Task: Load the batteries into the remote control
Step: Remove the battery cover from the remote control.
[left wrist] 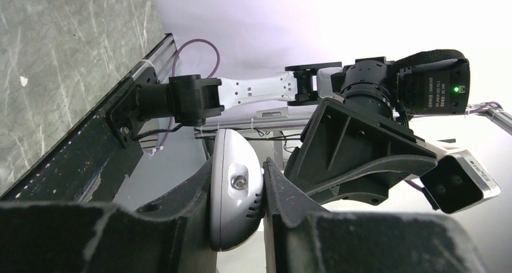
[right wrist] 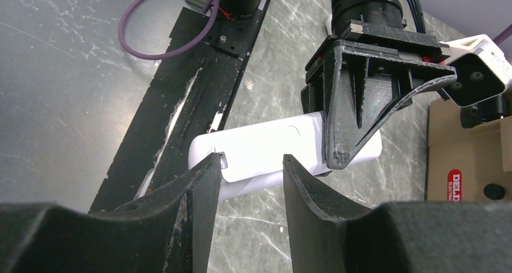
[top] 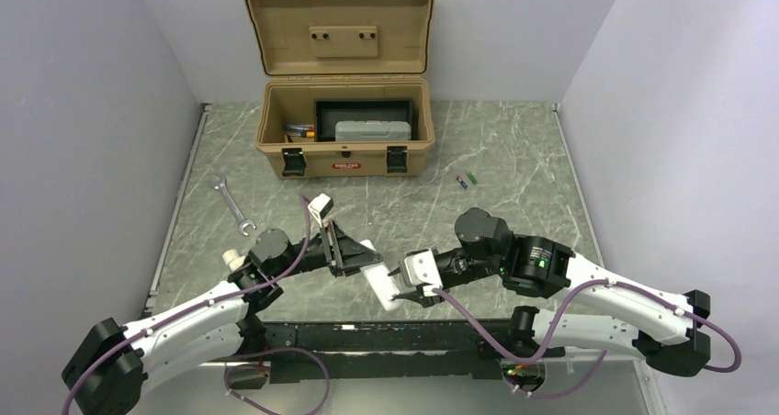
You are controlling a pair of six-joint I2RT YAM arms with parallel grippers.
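1. We see a tan plastic toolbox [top: 344, 158] at the far side of the grey marbled table [top: 514, 204], its hinged lid [top: 340, 29] standing open against the back wall.
2. On its front wall we note a small red label [top: 344, 166] between two black latches [top: 294, 161].
3. Inside it sits a black rectangular tray [top: 321, 121], with a grey ribbed plastic case [top: 372, 131] lying at the tray's front.
4. Left of the tray we make out small coloured items [top: 299, 132], too small to tell apart.
5. A silver open-ended wrench [top: 232, 202] lies flat on the table, in front of the toolbox's left corner and apart from it.
6. A black metal rail [top: 367, 337] runs along the table's near edge.
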